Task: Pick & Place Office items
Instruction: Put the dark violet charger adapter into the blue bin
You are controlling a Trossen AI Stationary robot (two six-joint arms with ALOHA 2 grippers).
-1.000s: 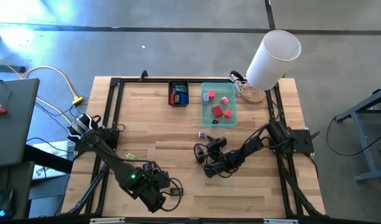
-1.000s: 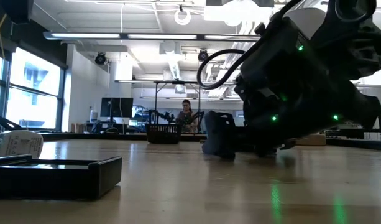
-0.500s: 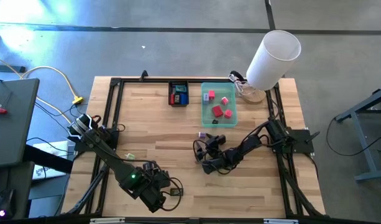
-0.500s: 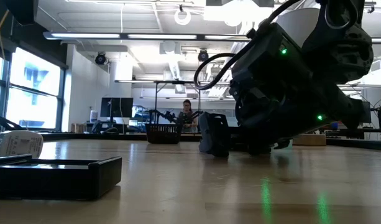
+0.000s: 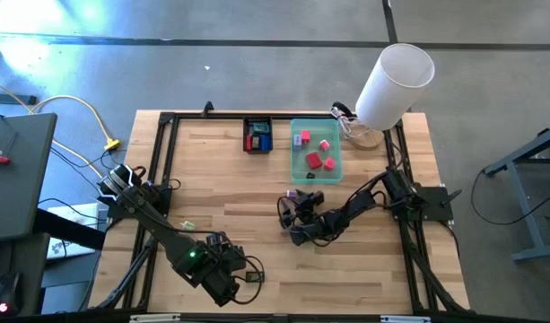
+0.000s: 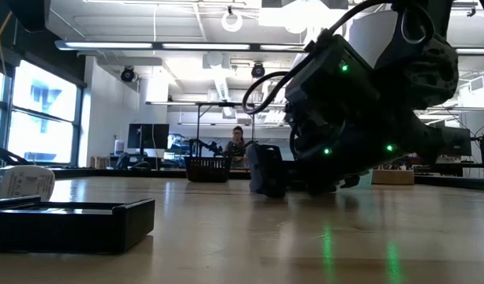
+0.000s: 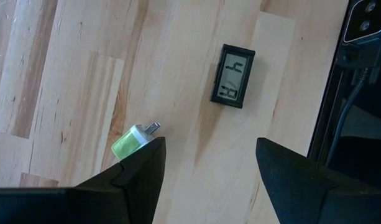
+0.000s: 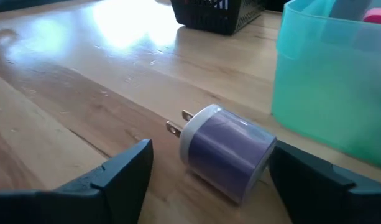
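Reaching low over the table (image 5: 230,202) with the right tool (image 5: 291,203), fingers (image 8: 119,174) spread wide on either side of the purple plug adapter (image 8: 224,151), not yet touching, lining up for a grab. Lying on its side just beside the teal tray (image 5: 334,170), prongs pointing away from it. Waiting near the table's front edge with the left tool (image 7: 206,171) parted and empty, above a green plug (image 7: 133,139) and a small black display (image 7: 233,76). Sitting already in the tray: red and pink pieces (image 5: 314,160).
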